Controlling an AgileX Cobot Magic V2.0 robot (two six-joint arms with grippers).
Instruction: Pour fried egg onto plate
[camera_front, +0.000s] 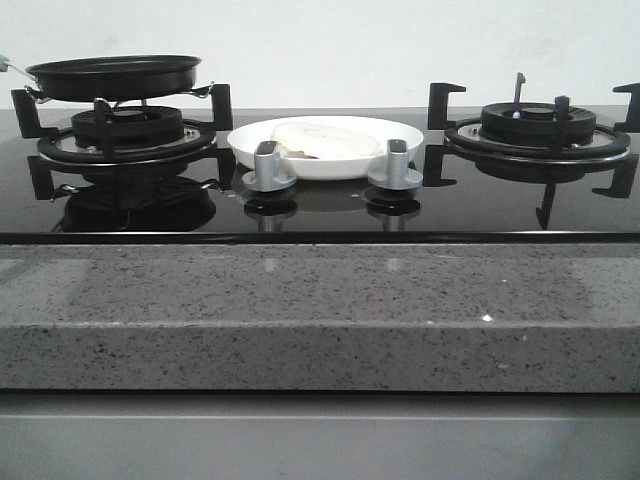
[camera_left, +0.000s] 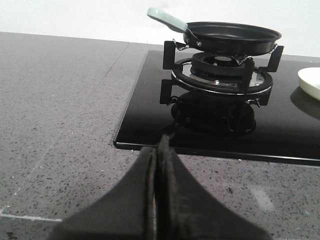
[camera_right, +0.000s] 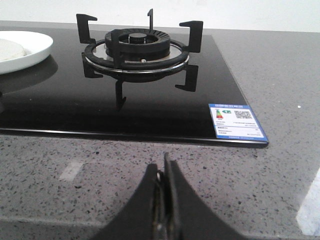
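A: Entry, tools first. Left gripper (camera_left: 159, 172): fingers pressed together, nothing between them, low over the grey counter (camera_left: 60, 130), short of the hob's (camera_left: 150, 120) front-left edge. Right gripper (camera_right: 164, 192): likewise closed and empty, over the counter in front of the hob's right side, near the energy label (camera_right: 237, 121).

B: Pan?

A: Pan (camera_left: 232, 37) sits on the left burner (camera_left: 220, 75), at roughly 1 o'clock from the left gripper and well apart from it. Its pale green handle (camera_left: 167, 19) runs out toward 10 o'clock from the pan, so the long axis lies slantwise to the gripper's line of approach. The pan looks empty, but its floor is mostly hidden at this low angle.

B: Egg?

A: Egg (camera_front: 325, 138) lies on the plate (camera_front: 405, 135), mid-hob between the burners, behind the two knobs (camera_front: 272, 168). In the right wrist view the plate is at about 10 o'clock from the right gripper; the right burner (camera_right: 136, 50) is at about 12.

B: Judgement?

A: The pour appears done. If the pan needs handling, the left arm is nearer and the handle points to its side. Neither gripper is touching anything.
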